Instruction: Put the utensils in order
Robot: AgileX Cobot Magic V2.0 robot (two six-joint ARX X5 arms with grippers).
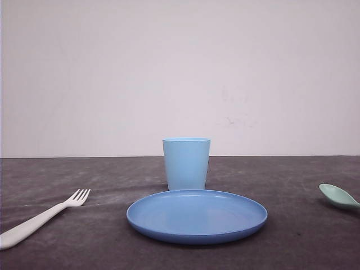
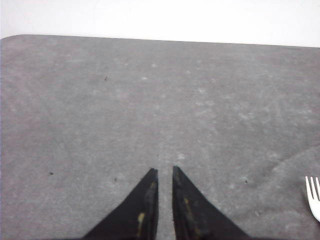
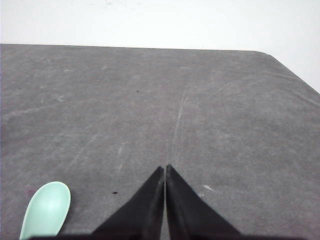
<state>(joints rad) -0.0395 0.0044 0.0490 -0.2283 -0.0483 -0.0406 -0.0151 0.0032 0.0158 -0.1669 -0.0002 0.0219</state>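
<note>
Utensils lie untouched at the sides of the desk (image 1: 292, 236), so the task looks to be at its start. The plate (image 1: 197, 216) sits in the middle, the cup (image 1: 186, 163) just behind it at 12 o'clock. The fork (image 1: 42, 217) lies at the plate's 9 o'clock, well apart, tines toward the plate; the spoon (image 1: 339, 197) lies at 3 o'clock. The left pincer (image 2: 165, 176) is nearly together, a thin gap showing, and empty. The right pincer (image 3: 165, 172) is together, holding nothing. Next, each must part and drop onto its nearer utensil's slim handle.
</note>
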